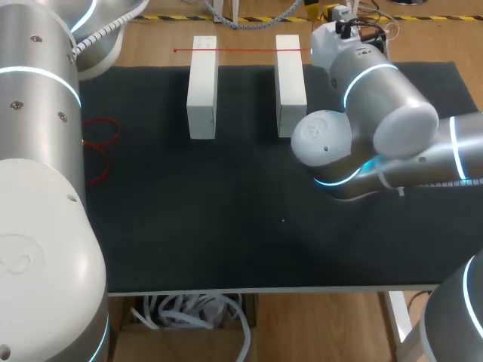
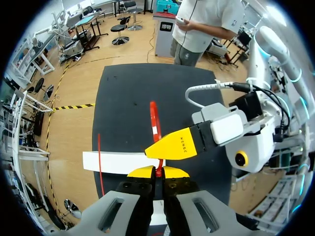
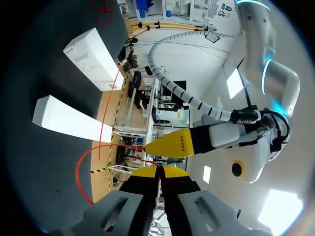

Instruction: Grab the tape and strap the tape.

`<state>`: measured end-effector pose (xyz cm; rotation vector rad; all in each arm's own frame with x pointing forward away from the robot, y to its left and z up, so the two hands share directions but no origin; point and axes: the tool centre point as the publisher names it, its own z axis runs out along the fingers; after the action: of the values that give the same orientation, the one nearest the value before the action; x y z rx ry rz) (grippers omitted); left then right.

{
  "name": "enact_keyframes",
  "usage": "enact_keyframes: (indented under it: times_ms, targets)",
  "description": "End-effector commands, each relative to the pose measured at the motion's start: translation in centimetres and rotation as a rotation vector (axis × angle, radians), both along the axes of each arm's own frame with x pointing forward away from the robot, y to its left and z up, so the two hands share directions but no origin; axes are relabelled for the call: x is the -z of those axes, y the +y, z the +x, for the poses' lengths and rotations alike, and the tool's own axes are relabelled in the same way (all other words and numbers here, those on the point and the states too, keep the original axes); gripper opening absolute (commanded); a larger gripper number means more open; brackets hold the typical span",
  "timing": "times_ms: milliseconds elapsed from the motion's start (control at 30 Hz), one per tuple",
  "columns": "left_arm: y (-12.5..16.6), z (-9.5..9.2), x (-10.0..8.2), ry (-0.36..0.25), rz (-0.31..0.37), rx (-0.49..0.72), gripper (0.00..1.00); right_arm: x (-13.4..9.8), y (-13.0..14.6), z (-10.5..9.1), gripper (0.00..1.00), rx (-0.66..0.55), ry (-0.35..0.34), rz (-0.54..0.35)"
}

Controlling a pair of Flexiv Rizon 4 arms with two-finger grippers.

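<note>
- Grabbing's looking done, I think: left pincer (image 2: 158,171) and right pincer (image 3: 158,170) are both pinching the red tape (image 2: 155,120).
- It's hanging in a curve; strapping is still waiting.

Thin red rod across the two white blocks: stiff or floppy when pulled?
Probably stiff: the thin red rod runs straight even where its end juts past the block. Looks very thin, so likely light and hard to pinch.

Bright, even overhead light with soft shadows.
</note>
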<state>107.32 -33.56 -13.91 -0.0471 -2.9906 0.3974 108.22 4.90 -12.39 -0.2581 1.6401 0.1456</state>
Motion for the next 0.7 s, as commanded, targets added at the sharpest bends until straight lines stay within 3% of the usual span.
enact_keyframes:
  times_ms: [33,700]
  targets:
    - [-0.17,0.13,-0.16,0.005,0.007,0.0,0.0,-0.36,-0.2,-0.14,0.0,-0.006,0.007,-0.003]
    - [-0.17,0.13,-0.16,0.005,0.007,0.0,0.0,-0.63,-0.75,-0.21,0.0,0.003,0.002,0.005]
